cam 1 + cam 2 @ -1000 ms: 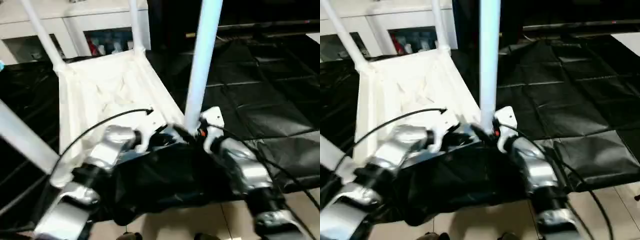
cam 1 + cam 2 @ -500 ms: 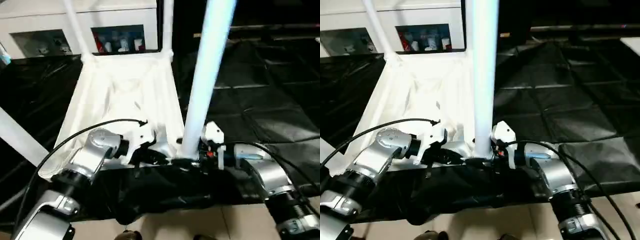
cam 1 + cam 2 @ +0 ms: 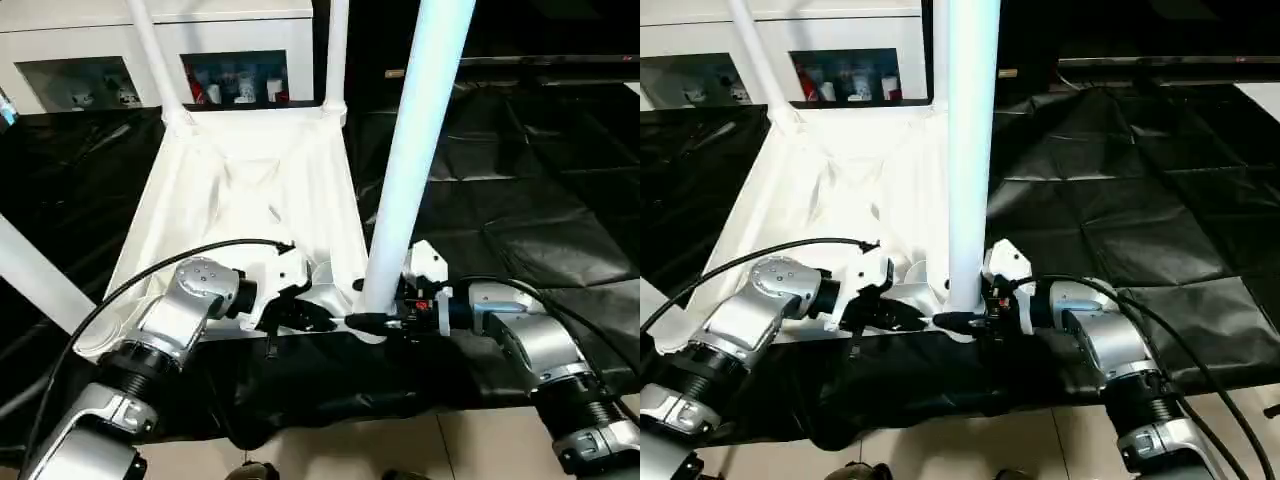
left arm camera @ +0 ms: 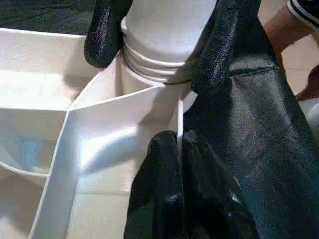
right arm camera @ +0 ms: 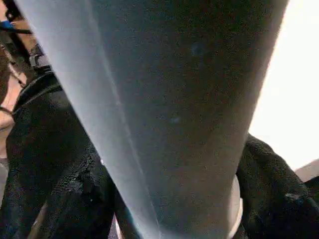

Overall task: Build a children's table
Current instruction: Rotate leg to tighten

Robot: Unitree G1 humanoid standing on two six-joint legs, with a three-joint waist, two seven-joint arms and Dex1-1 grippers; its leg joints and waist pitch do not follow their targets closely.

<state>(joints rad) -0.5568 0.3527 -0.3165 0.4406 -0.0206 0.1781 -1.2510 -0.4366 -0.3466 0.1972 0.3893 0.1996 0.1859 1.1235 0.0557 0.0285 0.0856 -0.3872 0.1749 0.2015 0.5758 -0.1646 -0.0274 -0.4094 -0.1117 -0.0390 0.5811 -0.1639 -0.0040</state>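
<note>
The white tabletop (image 3: 250, 200) lies underside up on a black sheet. Two white legs (image 3: 150, 50) (image 3: 337, 50) stand in its far corner sockets. Another leg (image 3: 40, 275) slants up at the near left. At the near right corner a leg (image 3: 415, 150) stands upright, its flared end at the socket (image 4: 149, 74). My right gripper (image 3: 375, 322) is shut on this leg's base, one black finger (image 5: 84, 194) on each side. My left gripper (image 3: 300, 318) is shut on the tabletop's near rim (image 4: 178, 142), just beside that socket.
White cabinets with glass fronts (image 3: 230, 40) stand behind the tabletop. The black sheet (image 3: 520, 200) spreads to the right and bunches up along the near edge. Pale floor tiles (image 3: 400, 450) lie in front. A person's limb (image 4: 286, 27) shows near the corner.
The head camera has swung and levelled, so the whole picture shifted. My right forearm now lies flatter. Both grippers keep their holds at the near right corner.
</note>
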